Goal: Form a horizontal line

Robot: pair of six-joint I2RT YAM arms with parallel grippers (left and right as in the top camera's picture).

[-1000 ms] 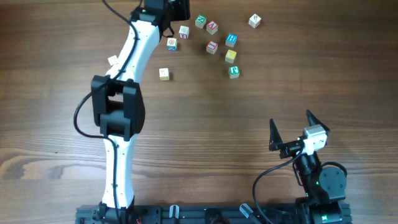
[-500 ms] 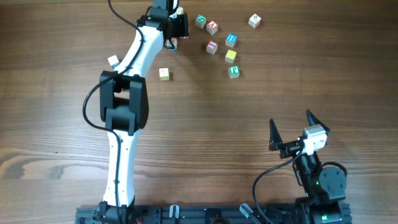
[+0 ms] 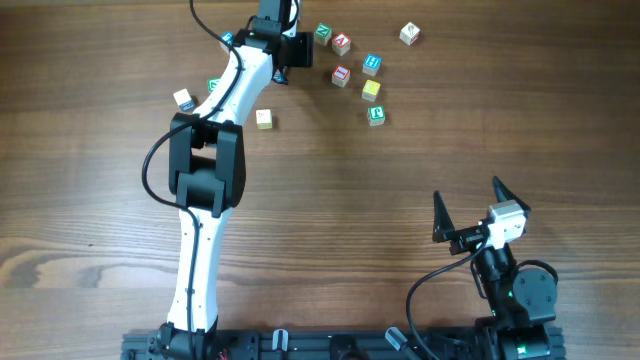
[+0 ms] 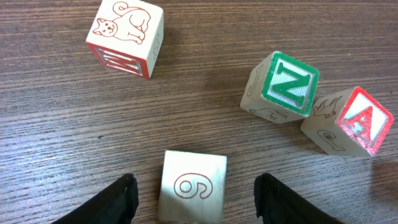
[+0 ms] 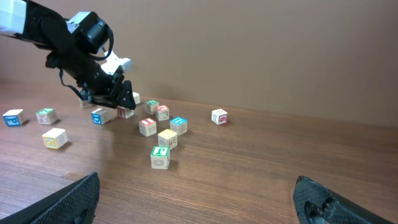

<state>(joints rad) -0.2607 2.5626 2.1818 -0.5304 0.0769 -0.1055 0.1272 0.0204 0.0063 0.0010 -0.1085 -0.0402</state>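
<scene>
Since a second ago the left arm has come down towards the cubes near the far edge of the counter. Its wrist now covers two cubes that lay beside it, and a blue cube and a green cube have come into sight. The right arm has not moved. The left jaws stand wide, fingers either side of the 6 cube with a gap on both sides, gripping nothing. The right jaws gape empty above the near counter. No line is formed: the cubes lie loose and apart at the far side. The 6 cube is whitish with a red numeral; beyond it are the cat cube, N cube and A cube.
</scene>
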